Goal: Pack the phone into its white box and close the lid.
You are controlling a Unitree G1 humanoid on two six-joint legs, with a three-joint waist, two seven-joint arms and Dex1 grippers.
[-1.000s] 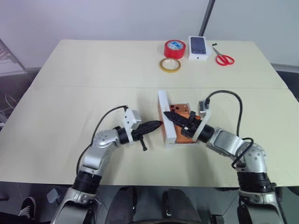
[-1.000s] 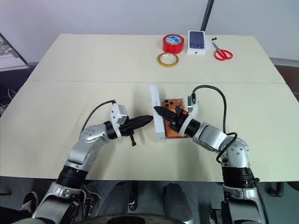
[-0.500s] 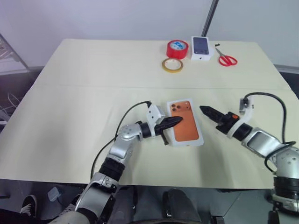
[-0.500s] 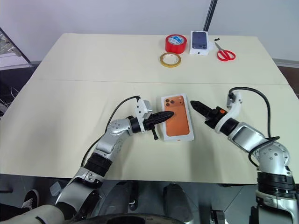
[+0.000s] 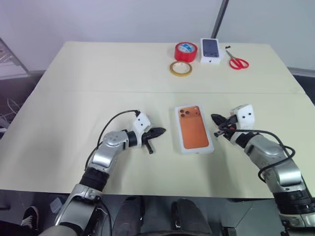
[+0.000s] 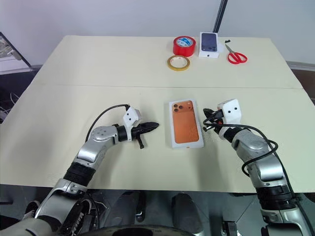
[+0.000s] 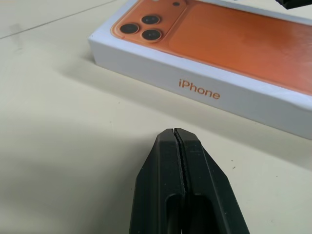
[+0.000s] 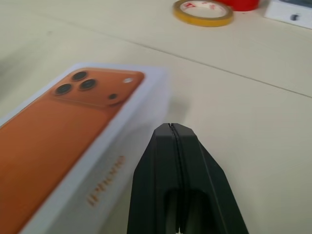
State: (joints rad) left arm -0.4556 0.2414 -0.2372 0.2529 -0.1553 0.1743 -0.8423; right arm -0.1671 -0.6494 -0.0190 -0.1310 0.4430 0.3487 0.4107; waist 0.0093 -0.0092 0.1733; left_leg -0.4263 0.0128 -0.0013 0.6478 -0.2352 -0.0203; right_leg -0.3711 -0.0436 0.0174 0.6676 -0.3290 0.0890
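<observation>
The white box (image 7: 195, 83) lies flat at the middle of the table with the lid (image 5: 193, 129) down over it. The lid's top bears an orange phone picture with three dark lenses, and the side reads "iPhone". The phone is hidden under the lid. My left gripper (image 5: 161, 131) is shut and empty, its tip a short way to the left of the box and pointing at it; the left wrist view shows the shut fingertips (image 7: 174, 134) clear of the box wall. My right gripper (image 5: 215, 118) is shut and empty, just off the box's right side (image 8: 169, 127).
At the table's far edge stand a red tape roll (image 5: 185, 51), a yellow tape ring (image 5: 180, 68), a small white box with a dark phone picture (image 5: 210, 50) and red scissors (image 5: 237, 62). A seam runs across the table behind the box.
A second ago the lid stood on edge beside the base with the right gripper at it. It now lies down on the box. Both grippers have drawn back to either side.
</observation>
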